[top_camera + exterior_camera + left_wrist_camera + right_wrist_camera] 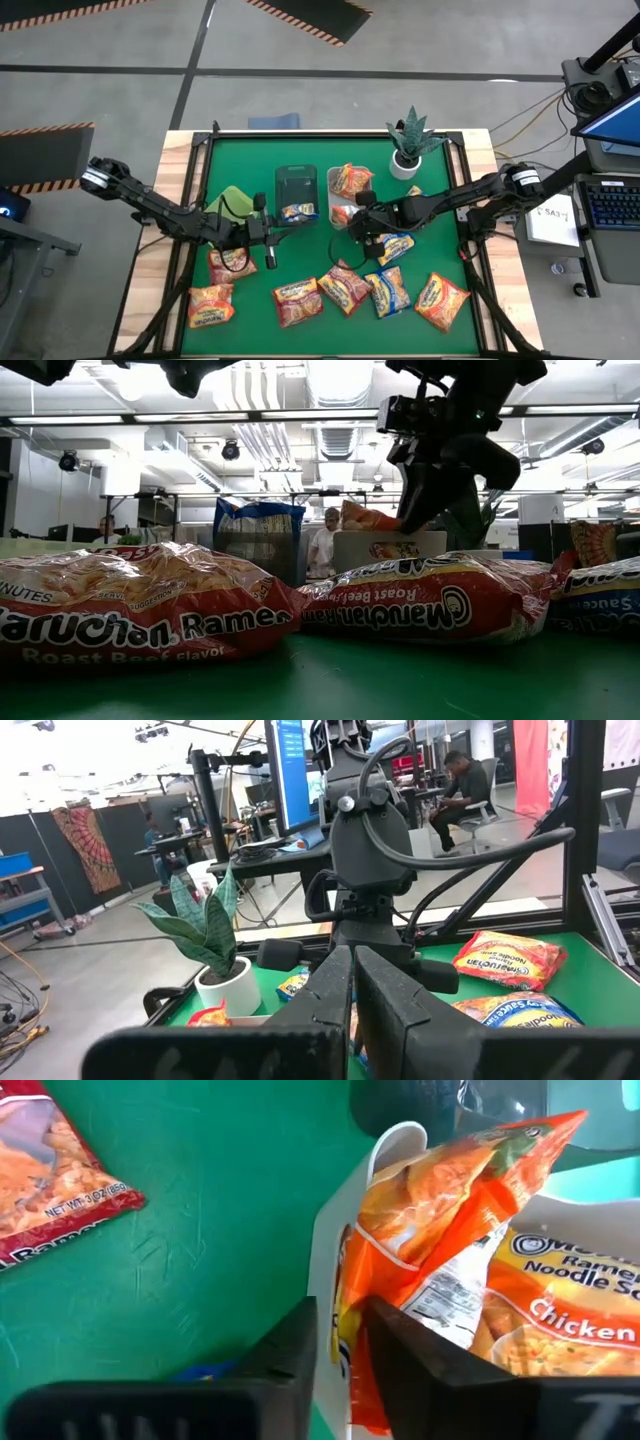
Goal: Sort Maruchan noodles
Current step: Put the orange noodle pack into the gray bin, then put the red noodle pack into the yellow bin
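From my console, the right gripper [335,1355] shows only its fingers' upper parts, the rest cut off at the frame's lower edge. The orange chicken ramen packet [440,1250] just ahead of it hides most of the white bin [330,1250], and a red packet [50,1175] off to its side is cropped at the edge. In the low view, the roast beef packets [130,610] block the table behind them; I cannot read the distant people.
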Available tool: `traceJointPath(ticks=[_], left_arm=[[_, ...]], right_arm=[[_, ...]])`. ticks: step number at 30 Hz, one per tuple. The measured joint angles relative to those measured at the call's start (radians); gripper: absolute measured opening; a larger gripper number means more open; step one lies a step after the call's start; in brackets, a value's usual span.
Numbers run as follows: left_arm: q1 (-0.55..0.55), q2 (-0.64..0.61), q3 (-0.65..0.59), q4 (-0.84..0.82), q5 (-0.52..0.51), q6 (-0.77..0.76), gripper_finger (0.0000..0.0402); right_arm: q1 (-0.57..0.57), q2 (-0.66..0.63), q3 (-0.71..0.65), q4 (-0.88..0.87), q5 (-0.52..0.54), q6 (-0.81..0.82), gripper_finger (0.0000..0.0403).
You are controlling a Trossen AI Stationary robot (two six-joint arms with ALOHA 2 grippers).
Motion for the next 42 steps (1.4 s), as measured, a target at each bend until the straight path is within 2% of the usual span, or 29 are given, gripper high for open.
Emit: traceJointPath(ticks=[4,11,18,25,28,32,38,42], left_arm=[[0.000,0.000,0.000,0.000,0.000,0.000,0.0000],[0.000,0.000,0.000,0.000,0.000,0.000,0.0000],[0.000,0.000,0.000,0.000,0.000,0.006,0.0000],[0.000,0.000,0.015,-0.008,-0.029,0.007,0.0000],[0.000,0.000,0.053,-0.072,-0.031,0.008,0.0000],[-0.002,0.000,0.160,-0.343,-0.030,-0.049,0.0000],[-0.002,0.028,0.413,-1.036,-0.011,-0.344,0.0000],[-0.001,0.090,0.573,-1.471,0.190,-0.630,0.0000]], right_arm=[[0.000,0.000,0.000,0.000,0.000,0.000,0.0126],[0.000,0.000,0.000,-0.001,0.001,0.000,0.0148],[0.000,-0.032,0.000,-0.039,0.001,0.033,0.0151],[0.000,-0.135,-0.008,-0.103,0.001,0.115,0.0142],[0.000,-0.189,-0.035,-0.083,0.001,0.139,0.0141],[0.000,-0.253,-0.107,0.015,0.002,0.156,0.0143],[0.000,-0.327,-0.232,0.251,0.002,0.104,0.0142],[0.000,-0.366,-0.274,0.362,0.003,0.052,0.0136]])
